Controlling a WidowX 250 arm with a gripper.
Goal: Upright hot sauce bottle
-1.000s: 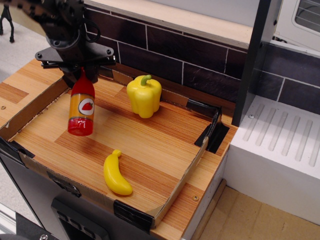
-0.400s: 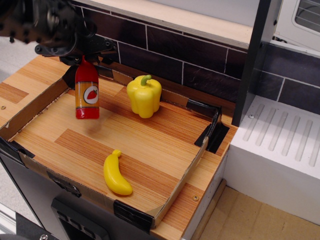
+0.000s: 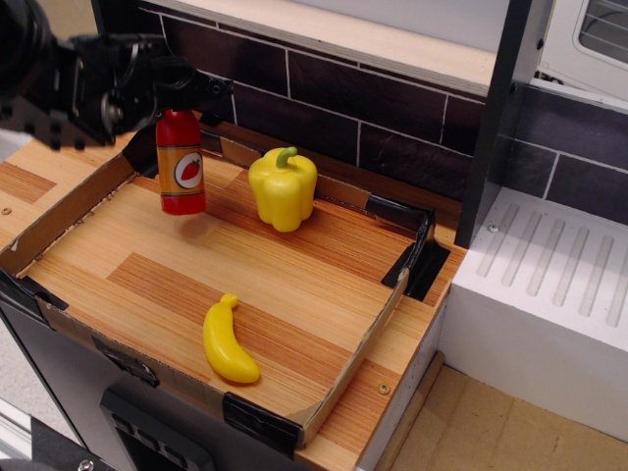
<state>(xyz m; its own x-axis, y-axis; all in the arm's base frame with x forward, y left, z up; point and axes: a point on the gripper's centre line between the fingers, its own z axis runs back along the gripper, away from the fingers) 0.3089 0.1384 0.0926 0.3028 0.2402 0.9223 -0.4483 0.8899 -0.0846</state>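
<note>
There is only one view, and it looks down at the bench (image 3: 294,294) from the front.

The bench is made of light wood with stripes in it. Low brown walls run around its edges like a shallow tray, and black clips sit at some of the corners.

The hot sauce bottle (image 3: 182,164) is at the back left of the bench. It is red, with an orange label that has a white oval and a red chili on it. The bottle stands nearly straight up, with its top pointing up. Its bottom is at the wood or just above it; a soft shadow lies under it, and I cannot tell if it really touches.

The hand (image 3: 175,86) is black and comes in from the top left. It is blurry. It is clenched around the top of the bottle, right at the neck and cap, so the cap is hidden.

A yellow pepper (image 3: 284,189) with a green stem stands just to the right of the bottle. They are near each other but not touching.

A yellow banana (image 3: 228,340) lies at the front of the bench, well apart from the bottle and the pepper.

Behind the bench is a wall of dark tiles (image 3: 392,108). To the right is a white ridged counter (image 3: 549,265).
</note>
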